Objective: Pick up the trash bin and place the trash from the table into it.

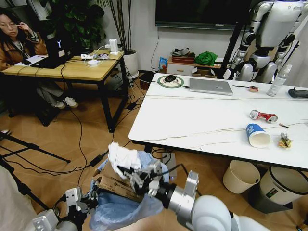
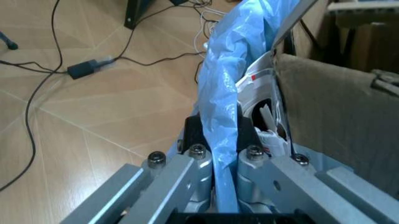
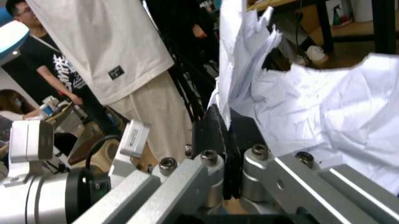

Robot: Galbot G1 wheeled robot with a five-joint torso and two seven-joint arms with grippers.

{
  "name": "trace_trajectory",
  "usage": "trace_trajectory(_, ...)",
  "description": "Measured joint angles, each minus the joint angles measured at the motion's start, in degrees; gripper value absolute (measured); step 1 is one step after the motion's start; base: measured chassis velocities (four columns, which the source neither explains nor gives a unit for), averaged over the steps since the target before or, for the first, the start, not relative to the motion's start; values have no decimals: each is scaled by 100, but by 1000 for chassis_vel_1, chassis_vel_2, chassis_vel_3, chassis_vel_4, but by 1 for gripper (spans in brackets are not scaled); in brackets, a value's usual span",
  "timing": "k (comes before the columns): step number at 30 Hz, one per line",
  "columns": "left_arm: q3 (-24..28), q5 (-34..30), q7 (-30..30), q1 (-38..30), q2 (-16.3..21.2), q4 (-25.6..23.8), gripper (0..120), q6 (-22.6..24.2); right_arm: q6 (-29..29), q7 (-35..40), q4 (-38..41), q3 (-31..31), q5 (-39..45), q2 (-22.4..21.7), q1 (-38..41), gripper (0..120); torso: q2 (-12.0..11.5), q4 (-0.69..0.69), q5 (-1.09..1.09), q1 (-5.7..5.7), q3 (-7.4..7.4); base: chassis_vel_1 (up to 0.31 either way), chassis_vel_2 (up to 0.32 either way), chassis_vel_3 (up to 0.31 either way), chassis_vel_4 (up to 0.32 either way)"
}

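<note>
Head view, operator A: Report the position of the trash bin.

B: The trash bin [image 1: 126, 204] is low in front of the robot, off the tabletop, above the wooden floor. Its blue bag liner is gathered at the rim. A piece of brown cardboard [image 1: 119, 185] sits in the opening.

A: State of the left gripper?

B: The left gripper [image 2: 218, 136] has its jaws pressed together, pinching a fold of the blue bag at the bin's rim. In the head view it [image 1: 90, 198] is at the bin's left edge.

A: State of the right gripper?

B: The right gripper [image 3: 225, 125] has its jaws pressed together on crumpled white tissues [image 3: 311, 107]. In the head view it [image 1: 129, 172] holds the tissues [image 1: 122, 157] directly above the bin opening, just over the cardboard.

A: Items on the table?

B: On the table [image 1: 192, 125], near its right end: a blue-white paper cup [image 1: 257, 135] lying on its side, a crushed red can [image 1: 263, 115] behind it, and a small crumpled wrapper [image 1: 285, 140] just right of the cup. Farther back are a closed laptop [image 1: 211, 86] and a clear bottle [image 1: 279, 80].

A: Under the table?

B: A cream round bin [image 1: 240, 176] and a white bin with black rim [image 1: 283, 185], side by side
</note>
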Motion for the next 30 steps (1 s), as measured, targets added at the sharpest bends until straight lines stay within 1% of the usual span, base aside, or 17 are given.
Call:
trace_trajectory(9, 6, 10, -9, 12, -16, -85, 0, 6, 7, 14, 4, -20, -548, -125, -372, 0, 0, 0, 0, 0, 0, 0, 0, 0, 0)
trace_trajectory(14, 11, 11, -17, 35, -18, -119, 0, 9, -60, 26, 7, 46, -723, -121, -419, 1, 0, 0, 0, 0, 1, 0, 0, 0, 0)
trace_trajectory(18, 30, 32, -40, 55, -15, -122, 0, 14, -69, 33, 47, 95, -961, -145, -543, 18, 0, 0, 0, 1, 1, 0, 0, 0, 0)
trace_trajectory(19, 30, 32, -40, 55, -15, -122, 0, 14, -69, 33, 47, 95, -961, -145, -543, 18, 0, 0, 0, 1, 1, 0, 0, 0, 0)
trace_trajectory(20, 31, 35, -50, 56, -9, -120, 0, 15, -62, 35, 53, 111, -1006, -149, -564, 20, 0, 0, 0, 1, 1, 0, 0, 0, 0)
trace_trajectory(24, 31, 51, -77, 74, 25, -71, 0, 16, -59, 54, 132, 262, -1054, -190, -628, 39, 0, 1, 1, 1, 1, 0, 0, 0, 0)
trace_trajectory(25, 31, 51, -77, 74, 25, -71, 0, 16, -59, 54, 132, 262, -1054, -190, -628, 39, 0, 1, 1, 1, 1, 0, 0, 0, 0)
trace_trajectory(26, 30, 56, -79, 76, 31, -60, 0, 16, -59, 55, 150, 291, -1058, -206, -645, 42, 0, 0, 0, 1, 1, 0, 0, 0, 0)
trace_trajectory(30, -20, 58, -122, 38, 93, 197, 0, 15, -59, 73, 302, 603, -1108, -365, -841, 61, 0, 0, 1, 1, 1, 0, 0, 0, 0)
